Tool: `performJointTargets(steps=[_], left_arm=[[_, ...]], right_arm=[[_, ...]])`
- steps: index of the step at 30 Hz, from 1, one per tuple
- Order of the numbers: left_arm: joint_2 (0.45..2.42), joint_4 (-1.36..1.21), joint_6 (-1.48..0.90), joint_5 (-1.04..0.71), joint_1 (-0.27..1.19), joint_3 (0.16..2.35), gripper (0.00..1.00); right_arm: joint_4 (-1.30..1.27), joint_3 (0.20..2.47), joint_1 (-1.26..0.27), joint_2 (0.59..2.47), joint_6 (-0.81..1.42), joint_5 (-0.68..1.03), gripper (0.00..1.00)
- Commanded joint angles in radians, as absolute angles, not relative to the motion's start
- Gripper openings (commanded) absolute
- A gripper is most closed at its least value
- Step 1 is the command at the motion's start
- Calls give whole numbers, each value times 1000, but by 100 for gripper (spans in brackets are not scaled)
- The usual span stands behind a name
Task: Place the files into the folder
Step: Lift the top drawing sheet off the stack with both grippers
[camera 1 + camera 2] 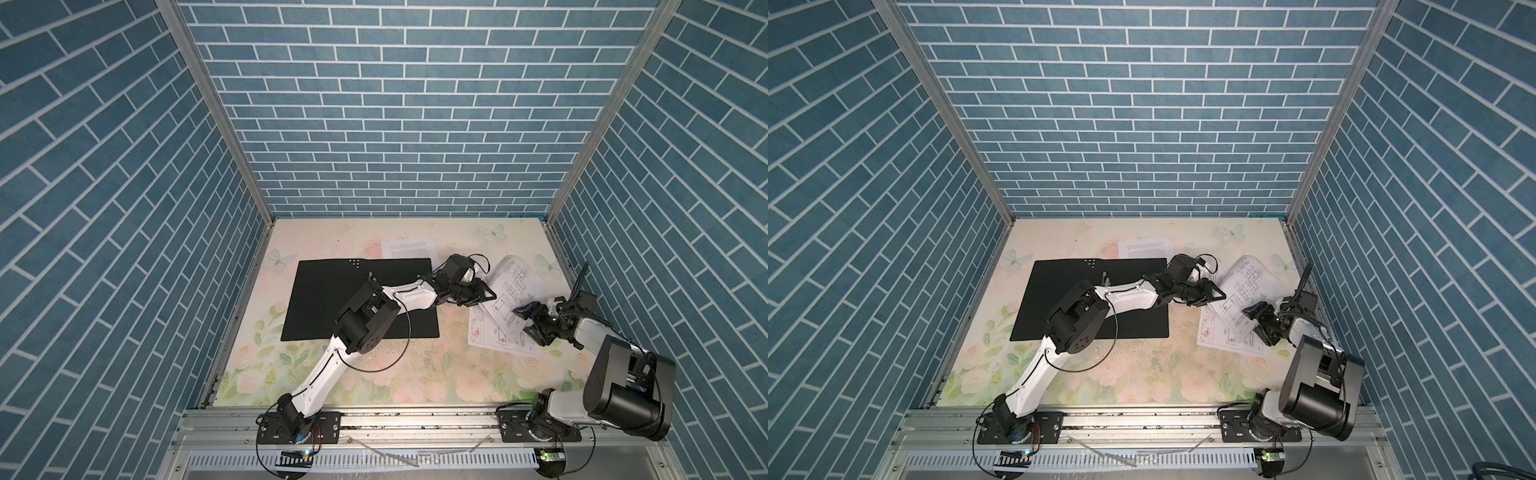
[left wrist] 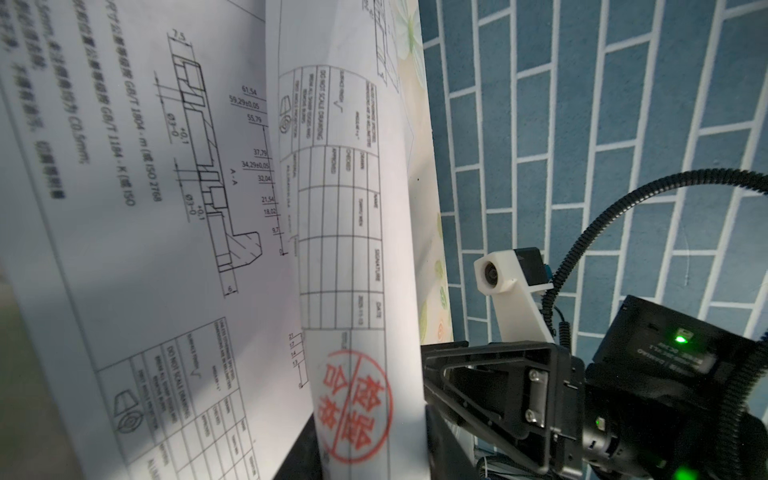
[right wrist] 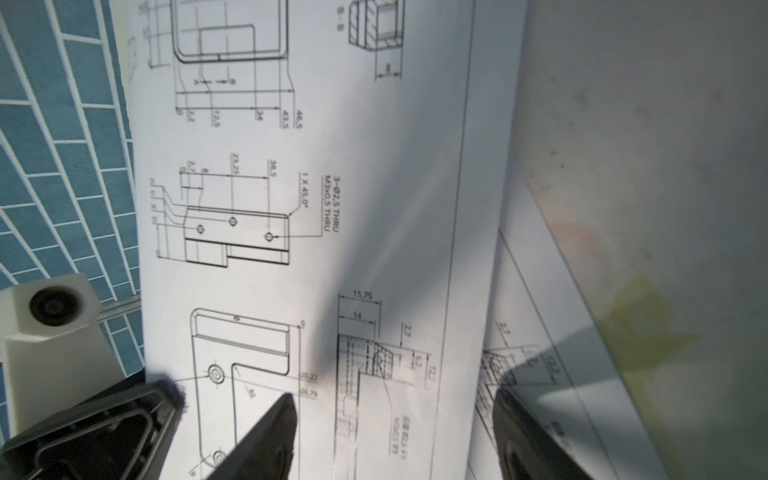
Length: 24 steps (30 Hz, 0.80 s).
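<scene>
Enclosure: walls [image 1: 395, 124] papered in a blue brick pattern; table [image 1: 415, 374] covered in a pale, matte floral print.

The folder [image 1: 328, 299] is seen lying open and flat at left of centre, black inside up, rectangular, with a centre fold. The text sheet [image 1: 409, 247] is noted flat behind it, its near edge meeting the folder's far edge. At right, well clear of the folder, a flat drawing sheet [image 1: 494, 336] is overlapped by a curled drawing sheet [image 1: 515, 278], arched up off the table. A round red stamp [image 2: 353, 407] is seen on thin white paper.

The left arm is stretched across the folder's right half, elbow raised. The left gripper [image 1: 486, 297] is placed at the curled sheet's left edge, jaws partly closed; an actual pinch cannot be confirmed.

The right arm is folded by the right wall. The right gripper [image 1: 530, 322] is held over the sheets' right side, jaws spread wide, nothing gripped
</scene>
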<state>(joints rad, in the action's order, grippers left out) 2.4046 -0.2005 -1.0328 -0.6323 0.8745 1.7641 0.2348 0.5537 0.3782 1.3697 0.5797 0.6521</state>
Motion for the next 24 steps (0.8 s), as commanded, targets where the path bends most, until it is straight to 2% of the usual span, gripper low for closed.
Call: performJointTargets(steps=[1,14,24], left_arm=[[2364,-259,-1065,-630,871,1739,38],[2350,-389,-1178,-612,871,1670,38],[2337,-399,-1183,-591,867,1625,38]], right_arm=[[185,522,381,1374,626,687,73],[75,468,382,1360,701,721,68],[57,462,381,1300,752,749,60]])
